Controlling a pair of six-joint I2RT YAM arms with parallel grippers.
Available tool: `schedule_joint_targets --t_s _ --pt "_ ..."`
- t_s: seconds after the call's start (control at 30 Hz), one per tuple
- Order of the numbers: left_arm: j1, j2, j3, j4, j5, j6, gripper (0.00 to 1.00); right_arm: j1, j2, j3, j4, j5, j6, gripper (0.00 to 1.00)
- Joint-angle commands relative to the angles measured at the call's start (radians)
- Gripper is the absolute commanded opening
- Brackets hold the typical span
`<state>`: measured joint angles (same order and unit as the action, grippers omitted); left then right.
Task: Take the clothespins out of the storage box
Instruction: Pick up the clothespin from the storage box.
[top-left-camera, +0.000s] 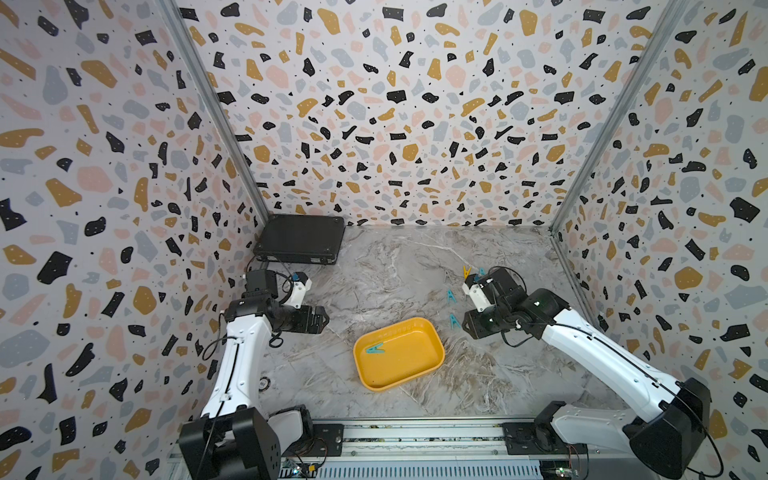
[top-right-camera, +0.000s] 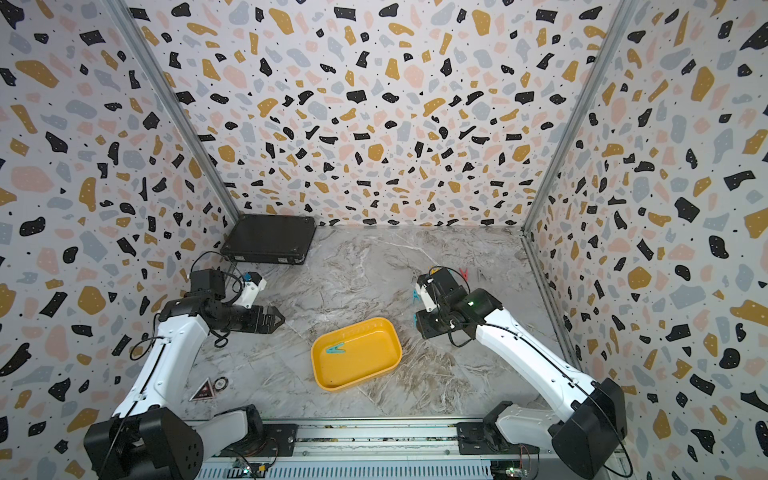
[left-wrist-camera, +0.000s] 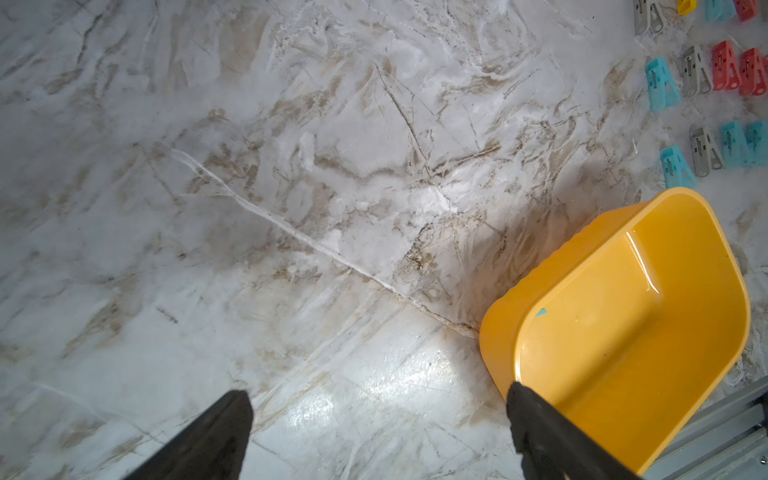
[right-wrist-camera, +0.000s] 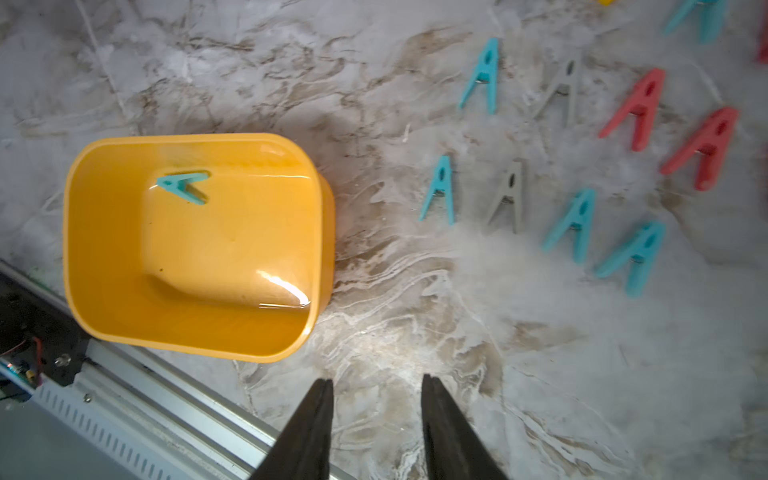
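The yellow storage box (top-left-camera: 415, 361) (top-right-camera: 370, 357) lies near the front middle of the marble table. One teal clothespin (top-left-camera: 375, 348) (top-right-camera: 336, 348) (right-wrist-camera: 185, 185) rests inside it at its left end. Several teal, grey and red clothespins stand in rows on the table to the box's right: a teal one (right-wrist-camera: 439, 191), a grey one (right-wrist-camera: 507, 197) and a red one (right-wrist-camera: 636, 108) among them. My left gripper (top-left-camera: 322, 320) (left-wrist-camera: 376, 395) hovers wide open left of the box. My right gripper (top-left-camera: 466, 326) (right-wrist-camera: 376, 380) hangs right of the box, open and holding nothing.
A flat black hard case (top-left-camera: 301, 245) lies in the back left corner. A metal rail (top-left-camera: 415, 432) runs along the front edge. Patterned walls close in the left, back and right sides. A yellow clothespin (top-left-camera: 466, 272) stands behind my right wrist.
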<state>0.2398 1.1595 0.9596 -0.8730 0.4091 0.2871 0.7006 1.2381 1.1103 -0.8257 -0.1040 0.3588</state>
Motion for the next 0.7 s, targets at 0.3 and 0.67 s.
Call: schedule_joint_targets --t_s 0.3,0.67 --pt "0.123 -0.012 -0.007 0.019 -0.036 -0.032 1.00 0.307 0.185 0.129 0.145 0.015 -0.072 0.40" --pt "0.153 -0.003 -0.008 0.010 0.001 -0.009 1.00 0.420 0.464 0.257 0.212 -0.013 -0.213 0.40"
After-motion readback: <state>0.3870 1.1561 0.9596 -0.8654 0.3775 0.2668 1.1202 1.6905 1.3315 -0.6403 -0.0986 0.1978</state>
